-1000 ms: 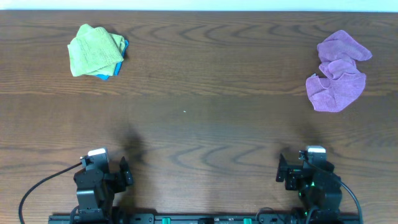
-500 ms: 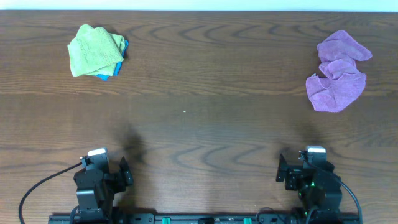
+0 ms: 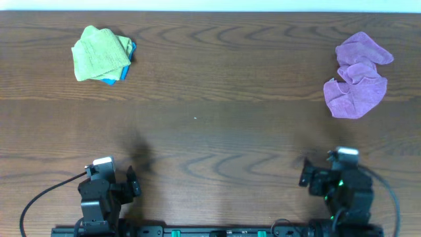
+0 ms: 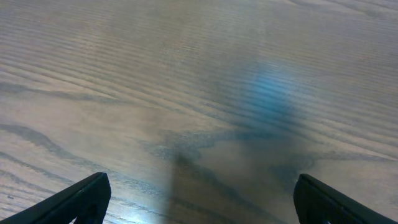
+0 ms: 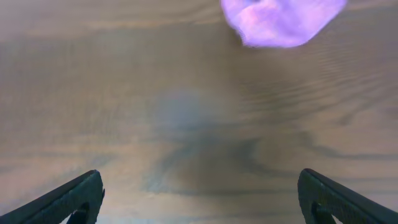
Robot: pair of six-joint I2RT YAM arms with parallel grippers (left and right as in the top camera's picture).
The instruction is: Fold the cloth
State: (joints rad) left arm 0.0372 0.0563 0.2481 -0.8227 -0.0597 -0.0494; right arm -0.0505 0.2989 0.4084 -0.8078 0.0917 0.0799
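Note:
A crumpled purple cloth [image 3: 358, 76] lies at the far right of the table; it also shows blurred at the top of the right wrist view [image 5: 281, 20]. A green cloth [image 3: 100, 52] lies bunched on top of a blue cloth [image 3: 129, 55] at the far left. My left gripper [image 4: 200, 202] is open and empty over bare wood near the front left edge [image 3: 133, 179]. My right gripper [image 5: 200, 199] is open and empty near the front right edge [image 3: 306, 173], well short of the purple cloth.
The wooden table [image 3: 210, 131] spans the whole view. Both arm bases sit at the front edge on a black rail [image 3: 217, 232]. Cables trail from each arm.
My right arm has shifted a little to the right and forward. The left arm and all cloths are unchanged.

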